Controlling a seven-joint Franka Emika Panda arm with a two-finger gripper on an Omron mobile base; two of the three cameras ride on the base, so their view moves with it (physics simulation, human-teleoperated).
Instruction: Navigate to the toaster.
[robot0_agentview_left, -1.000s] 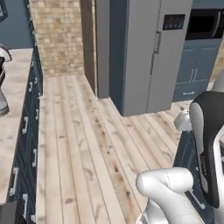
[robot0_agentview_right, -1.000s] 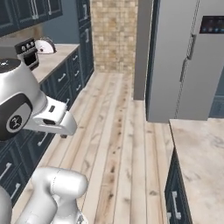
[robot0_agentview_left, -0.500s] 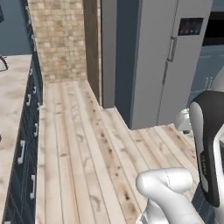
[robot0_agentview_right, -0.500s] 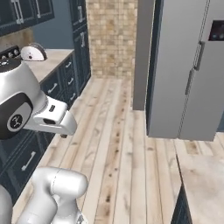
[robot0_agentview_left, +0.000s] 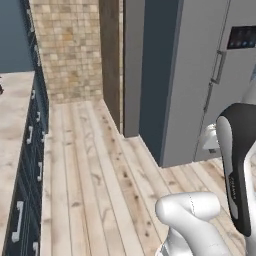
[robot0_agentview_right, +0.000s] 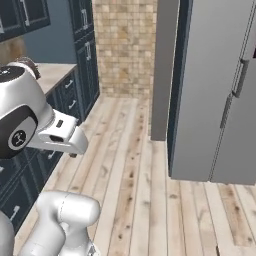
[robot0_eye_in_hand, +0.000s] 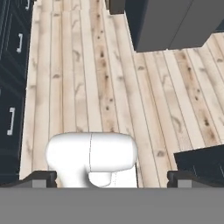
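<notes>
Base driven forward, fridge (robot0_agentview_left: 200, 85) nearer, plank floor (robot0_agentview_left: 95, 170), brick wall (robot0_agentview_left: 70, 45)

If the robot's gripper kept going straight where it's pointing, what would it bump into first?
Probably the wooden floor. The gripper points down at the planks, with nothing between, though the depth is hard to judge.
</notes>
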